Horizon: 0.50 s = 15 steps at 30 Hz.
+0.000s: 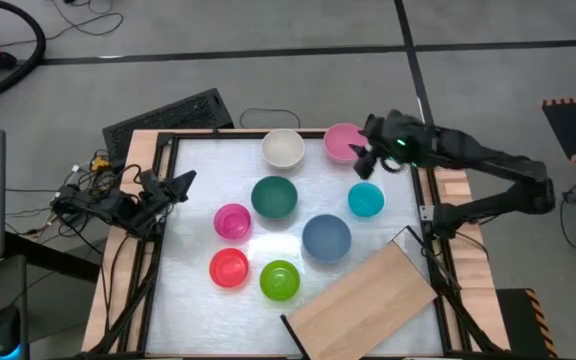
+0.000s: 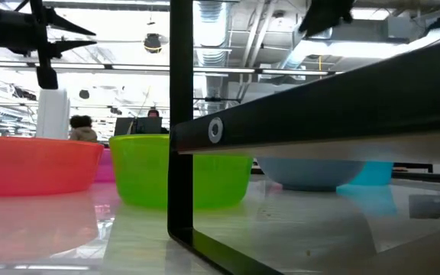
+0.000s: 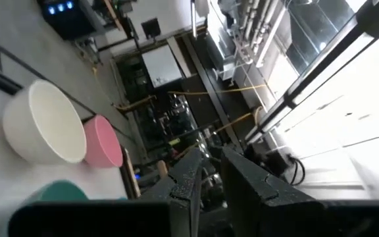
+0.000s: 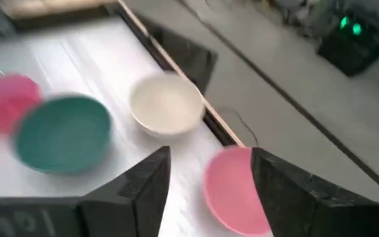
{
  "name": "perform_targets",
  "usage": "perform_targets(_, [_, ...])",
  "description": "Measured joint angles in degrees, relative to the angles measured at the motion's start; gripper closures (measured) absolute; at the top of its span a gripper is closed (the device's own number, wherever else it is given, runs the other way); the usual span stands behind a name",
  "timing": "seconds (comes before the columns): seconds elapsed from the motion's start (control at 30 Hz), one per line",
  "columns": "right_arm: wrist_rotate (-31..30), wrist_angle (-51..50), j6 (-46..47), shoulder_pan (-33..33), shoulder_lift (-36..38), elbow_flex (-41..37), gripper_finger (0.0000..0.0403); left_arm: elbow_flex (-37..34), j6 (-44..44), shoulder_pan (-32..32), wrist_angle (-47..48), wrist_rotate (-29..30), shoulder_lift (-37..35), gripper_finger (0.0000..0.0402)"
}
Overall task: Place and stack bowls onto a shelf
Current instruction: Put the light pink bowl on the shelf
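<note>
My right gripper (image 1: 361, 158) hangs over the far right part of the table (image 1: 188, 300), its fingers (image 4: 143, 181) spread wide with nothing between them, and the light pink bowl (image 1: 342, 140) sits on the table right under them, at the far edge. Just beside it is the cream-white bowl (image 1: 283, 148), and a little nearer lie the cyan bowl (image 1: 366, 200) and the dark teal bowl (image 1: 274, 197). Nearer still come the slate blue bowl (image 1: 326, 238) and the magenta bowl (image 1: 233, 220), then the red bowl (image 1: 229, 267) and the lime green bowl (image 1: 280, 280). The shelf (image 1: 363, 303) lies tilted at the near right corner, carrying no bowl. My left gripper (image 1: 173, 187) waits at the table's left rim, fingers (image 3: 252, 187) nearly closed on nothing.
</note>
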<state>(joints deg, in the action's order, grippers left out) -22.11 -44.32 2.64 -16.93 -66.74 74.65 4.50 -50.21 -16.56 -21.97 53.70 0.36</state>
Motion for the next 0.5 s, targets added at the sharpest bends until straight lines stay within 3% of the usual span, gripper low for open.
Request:
perform_targets(0.27, [9.6, -5.9, -9.1, -11.8, -12.6, 0.0, 0.0168, 0.2, -0.1, 0.0, 0.8, 0.2, 0.0, 0.0322])
perform_targets(0.5, [16.8, -7.1, -19.4, -15.5, -21.7, 0.0, 0.0170, 0.2, -0.5, 0.0, 2.1, -1.4, 0.0, 0.0311])
